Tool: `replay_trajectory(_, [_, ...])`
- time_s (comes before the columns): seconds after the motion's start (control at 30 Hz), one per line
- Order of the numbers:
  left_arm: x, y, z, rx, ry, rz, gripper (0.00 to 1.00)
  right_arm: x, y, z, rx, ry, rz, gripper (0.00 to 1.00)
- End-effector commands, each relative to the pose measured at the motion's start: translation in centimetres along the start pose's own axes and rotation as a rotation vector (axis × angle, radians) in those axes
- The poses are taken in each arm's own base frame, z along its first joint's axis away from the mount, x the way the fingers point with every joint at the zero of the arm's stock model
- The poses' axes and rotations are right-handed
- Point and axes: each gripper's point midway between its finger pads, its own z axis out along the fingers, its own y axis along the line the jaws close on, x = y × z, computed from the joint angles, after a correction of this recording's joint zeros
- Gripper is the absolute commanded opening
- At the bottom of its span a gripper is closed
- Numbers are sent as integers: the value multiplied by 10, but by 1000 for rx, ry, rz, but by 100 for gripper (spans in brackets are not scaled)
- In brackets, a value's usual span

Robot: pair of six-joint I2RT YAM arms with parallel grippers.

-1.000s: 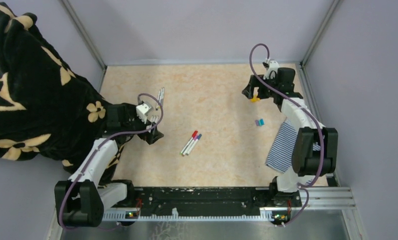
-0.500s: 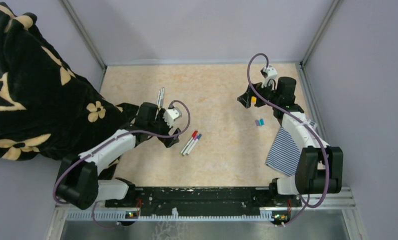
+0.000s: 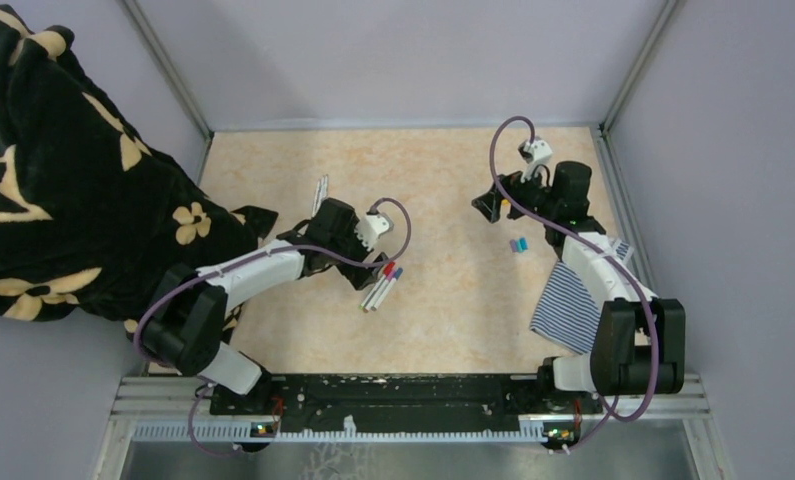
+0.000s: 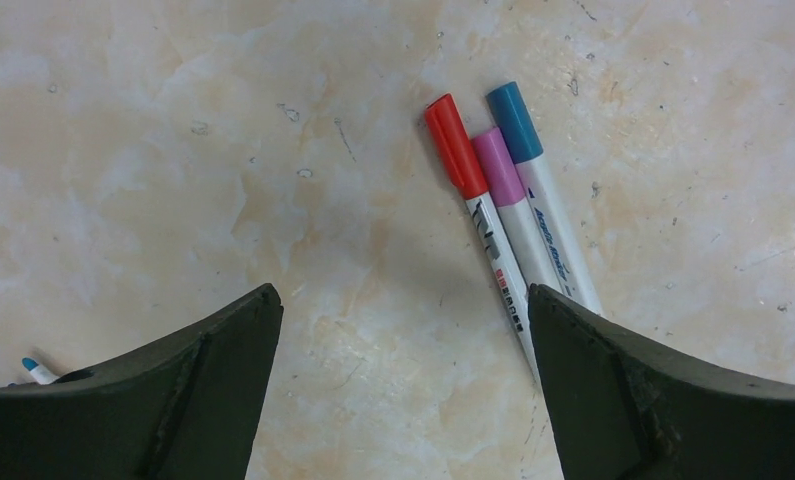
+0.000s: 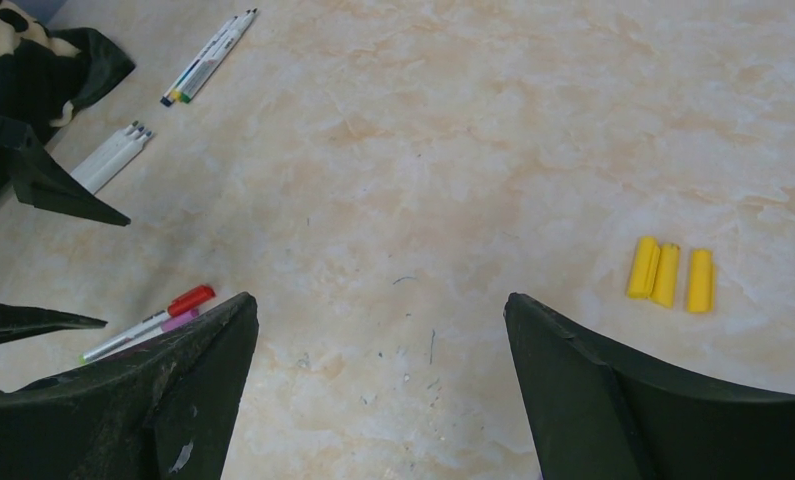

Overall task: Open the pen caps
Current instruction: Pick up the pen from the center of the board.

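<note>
on the marbled table [image 3: 453, 310], the left gripper [image 4: 401, 300] has slid right to the capped pens [image 4: 508, 215] mid-frame, jaws wide apart; right gripper [image 5: 378, 305], upper right, likewise spread, empty.

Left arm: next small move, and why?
Probably slide the left gripper sideways toward the three pens and lower it. Its jaws are open and empty above the table, the pens lie off-centre between them, and their red, pink and blue caps are on.

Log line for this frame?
left end effector: open, by three capped pens | right end effector: open, near loose yellow caps | held: nothing
</note>
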Motion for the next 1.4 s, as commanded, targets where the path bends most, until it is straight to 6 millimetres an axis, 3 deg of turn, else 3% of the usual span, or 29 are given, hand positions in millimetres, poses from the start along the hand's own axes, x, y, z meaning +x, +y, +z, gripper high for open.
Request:
replay_trajectory(0.0, [-4, 4, 5, -54, 31, -8, 95, -26, 17, -4, -56, -88, -83, 92])
replay_trajectory(0.33, [8, -10, 20, -30, 80, 10, 89, -25, 19, -4, -69, -99, -84, 92])
replay_trajectory(0.83, [30, -9, 34, -60, 164, 13, 79, -26, 21, -5, -71, -108, -85, 92])
replay_trajectory(1.0, [36, -5, 36, -87, 187, 9, 67, -26, 21, -5, -72, -111, -84, 92])
replay_trajectory(1.37, [41, -6, 39, -80, 202, 7, 28, -23, 25, -5, -98, -105, -75, 94])
